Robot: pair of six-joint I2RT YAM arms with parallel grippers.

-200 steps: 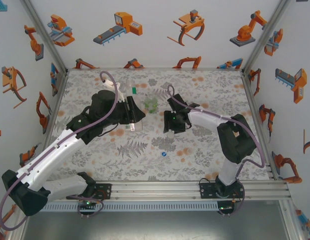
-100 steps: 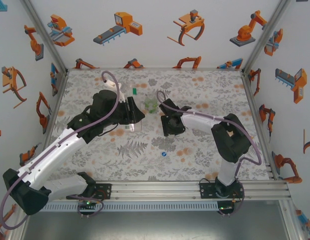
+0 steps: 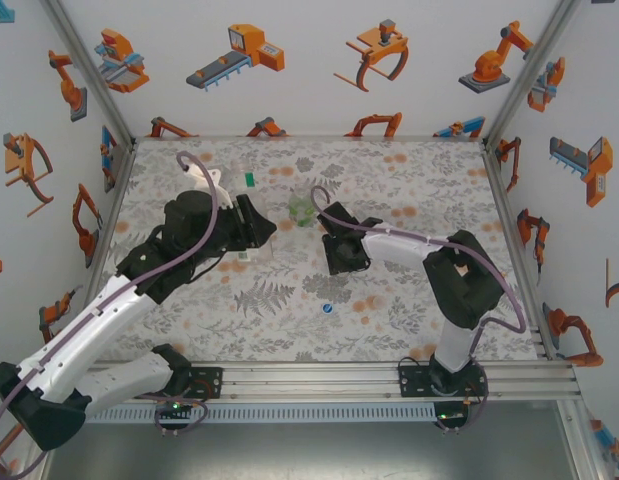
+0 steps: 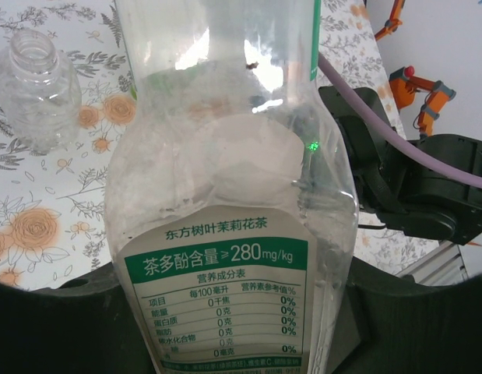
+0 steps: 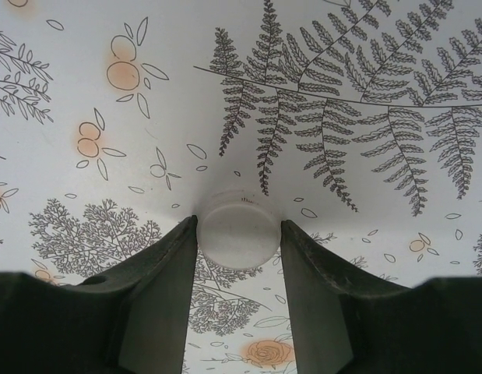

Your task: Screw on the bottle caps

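Note:
My left gripper (image 4: 225,319) is shut on the taller clear bottle (image 4: 225,156), around its green-and-white label; in the top view that gripper (image 3: 253,226) is at the table's back left. The short clear bottle (image 4: 34,86) stands uncapped on the table beyond it. The squat green-tinted bottle (image 3: 302,208) stands at the back centre. My right gripper (image 5: 239,234) reaches down to the table just right of it (image 3: 344,252), and its two fingertips press the sides of the white cap (image 5: 241,238) lying on the table. A blue cap (image 3: 328,309) lies nearer the front.
The floral tablecloth (image 3: 409,300) covers the table between white walls with an aluminium frame (image 3: 509,210). My right arm's dark links (image 4: 412,195) and cable sit close on the right of the held bottle.
My left arm has moved slightly left with the bottle in its grip. My right gripper has lowered slightly and narrowed its jaws onto the white cap.

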